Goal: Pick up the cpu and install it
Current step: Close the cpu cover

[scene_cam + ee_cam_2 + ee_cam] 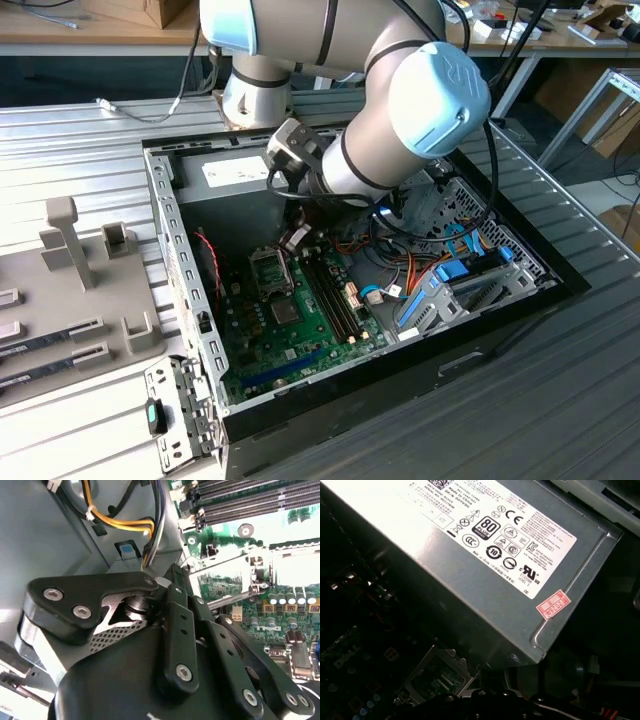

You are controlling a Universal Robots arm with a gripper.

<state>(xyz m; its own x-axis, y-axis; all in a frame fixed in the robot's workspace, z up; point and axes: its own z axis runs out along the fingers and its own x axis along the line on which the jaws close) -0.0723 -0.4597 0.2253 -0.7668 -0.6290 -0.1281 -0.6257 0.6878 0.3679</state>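
Note:
My gripper reaches down into the open computer case, low over the far end of the black square socket on the green motherboard. In the second wrist view the gripper's black linkage lies next to a silvery frame with green board showing inside it, tilted up beside the bright socket. That frame also sits just off the gripper's dark tip in the first wrist view. The cpu is hidden; whether anything is held cannot be made out.
The grey power supply stands close behind the gripper. Memory slots run beside the socket. Coloured cables and a blue-tabbed drive cage crowd the exterior view's right. A grey parts tray lies outside the case's metal wall.

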